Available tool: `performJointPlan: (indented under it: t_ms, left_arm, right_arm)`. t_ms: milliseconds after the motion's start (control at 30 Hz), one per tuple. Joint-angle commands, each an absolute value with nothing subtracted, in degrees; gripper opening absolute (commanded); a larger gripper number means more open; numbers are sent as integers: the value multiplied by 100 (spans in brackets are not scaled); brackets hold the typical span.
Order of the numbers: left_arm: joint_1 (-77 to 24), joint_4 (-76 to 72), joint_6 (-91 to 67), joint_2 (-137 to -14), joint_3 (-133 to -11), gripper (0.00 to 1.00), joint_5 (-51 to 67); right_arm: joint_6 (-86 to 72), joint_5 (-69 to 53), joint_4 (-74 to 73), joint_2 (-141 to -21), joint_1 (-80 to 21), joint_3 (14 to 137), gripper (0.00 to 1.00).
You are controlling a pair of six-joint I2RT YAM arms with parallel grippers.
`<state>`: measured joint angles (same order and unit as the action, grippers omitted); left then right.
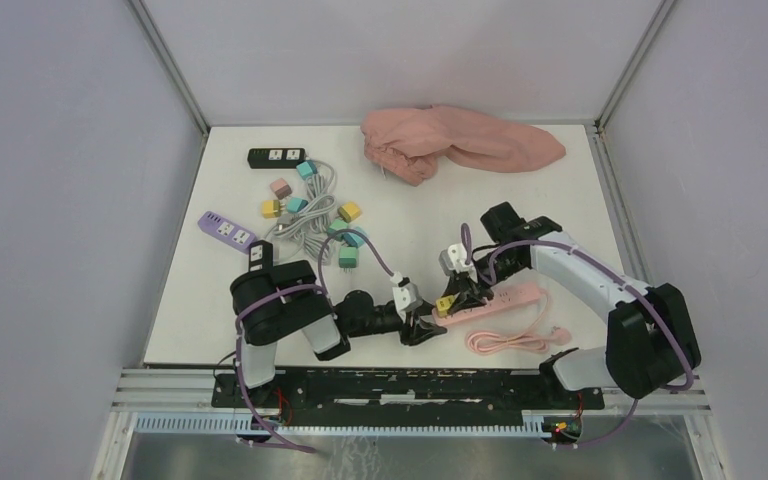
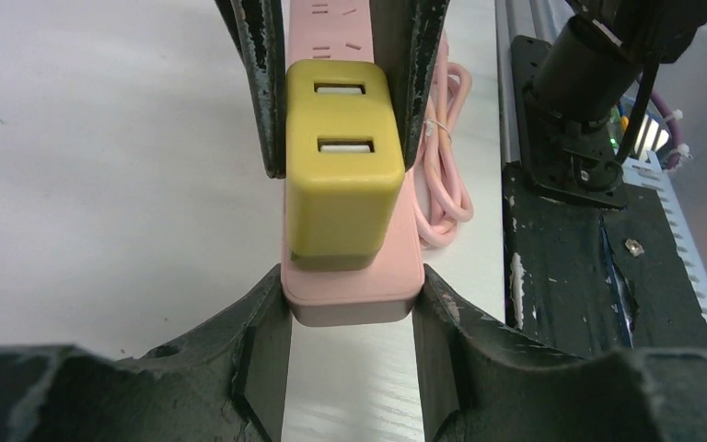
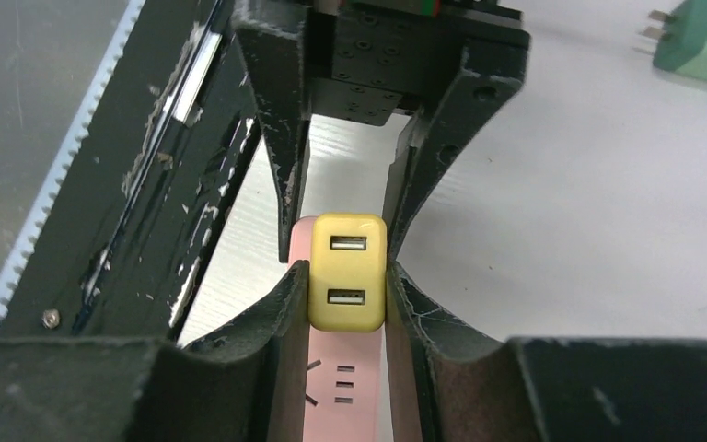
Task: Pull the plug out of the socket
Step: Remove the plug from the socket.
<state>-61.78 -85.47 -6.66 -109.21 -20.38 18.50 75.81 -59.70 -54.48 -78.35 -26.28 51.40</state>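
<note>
A yellow USB plug (image 1: pixel 445 303) sits in the end socket of a pink power strip (image 1: pixel 505 297) near the table's front. My left gripper (image 2: pixel 352 318) is shut on the end of the pink strip (image 2: pixel 350 290), its fingers pressing both sides. My right gripper (image 3: pixel 347 281) is shut on the yellow plug (image 3: pixel 347 272), which still sits on the strip (image 3: pixel 345 391). In the left wrist view the plug (image 2: pixel 341 175) stands between the right gripper's fingers (image 2: pixel 262 87). The two grippers (image 1: pixel 430 322) (image 1: pixel 463 290) meet end to end over the strip.
The strip's pink cord (image 1: pixel 510 342) is coiled at the front right. Several coloured plugs and grey cable (image 1: pixel 310 215), a black strip (image 1: pixel 276 157) and a purple strip (image 1: pixel 225 229) lie at the left. A pink cloth (image 1: pixel 455 142) lies at the back. The metal rail (image 1: pixel 410 385) runs along the front.
</note>
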Motion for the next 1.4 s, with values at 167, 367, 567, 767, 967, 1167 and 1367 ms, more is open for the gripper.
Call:
performJointPlan:
  t_ms: [167, 367, 567, 767, 967, 1167, 1367]
  left_arm:
    - [-5860, -8335, -966, -11126, -2032, 3, 1281]
    - [-5770, -8118, -898, -11145, -2067, 3, 1278]
    - [-5768, -7888, -975, -11226, -2184, 3, 1349]
    - [-5745, -7904, -958, -11212, -2132, 3, 1317]
    - [-5626, -8019, -1047, -11197, -2098, 3, 1467]
    - [-5619, -7998, -1179, -11221, -2148, 3, 1554]
    - [-5618, -7991, -1204, -11280, -2144, 3, 1514]
  right_arm:
    - [8053, -6957, -6708, -7957, -1698, 5633, 0]
    - [8334, -6870, -6522, -7816, -2572, 5324, 0]
    - [2609, -6616, -1522, -7309, -2863, 4587, 0]
    - [4876, -6566, -3864, -7165, -1780, 4953, 0]
    - [9709, -7083, -7834, -7742, -2244, 5438, 0]
    - [7538, -7677, -6206, -8055, -2903, 5681, 0]
    - [3677, -6437, -2704, -7201, -2114, 4848, 0]
